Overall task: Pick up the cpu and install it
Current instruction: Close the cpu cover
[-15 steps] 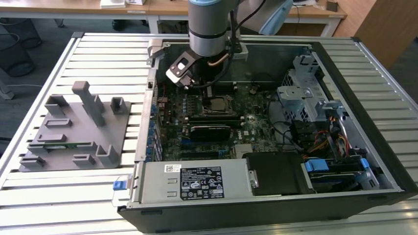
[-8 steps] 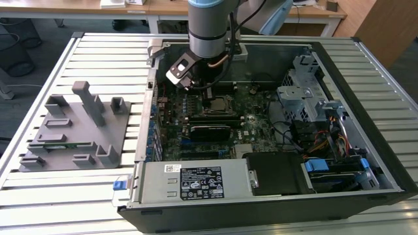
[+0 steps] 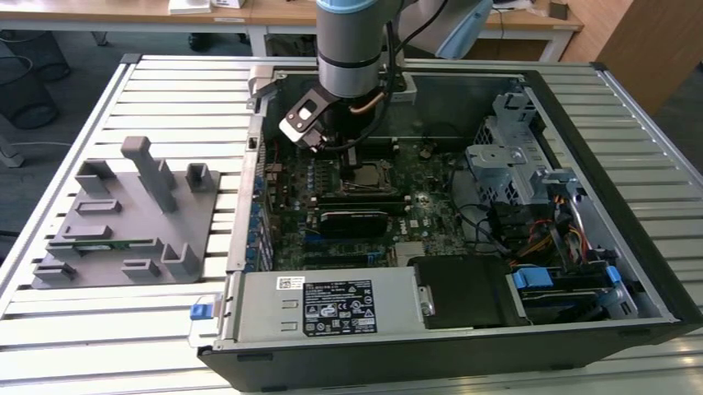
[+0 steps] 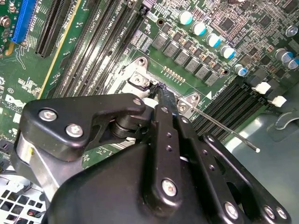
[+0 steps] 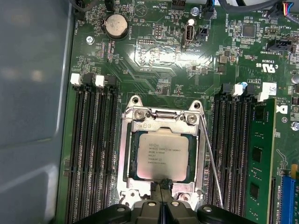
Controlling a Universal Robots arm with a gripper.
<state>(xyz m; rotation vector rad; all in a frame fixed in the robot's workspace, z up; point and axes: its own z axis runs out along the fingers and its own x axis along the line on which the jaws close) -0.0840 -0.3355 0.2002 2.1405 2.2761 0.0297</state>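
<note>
An open computer case [image 3: 439, 358] lies on the middle of the slatted tabletop [image 3: 165, 90]. A grey power supply [image 3: 324, 306] sits at one end of it. A grey moulded fixture [image 3: 132, 218] stands near the tabletop's edge on the exterior view's left. The green motherboard [image 5: 154, 51] carries a coin battery [image 5: 115, 25] and a seated memory stick [image 5: 261, 154].

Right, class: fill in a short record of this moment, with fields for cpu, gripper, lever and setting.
cpu: lying flat in the socket frame, silver top up
gripper: fingers shut together, tips at the cpu's edge
lever: thin rod running along one side of the frame
setting: open computer case on a slatted table
</note>
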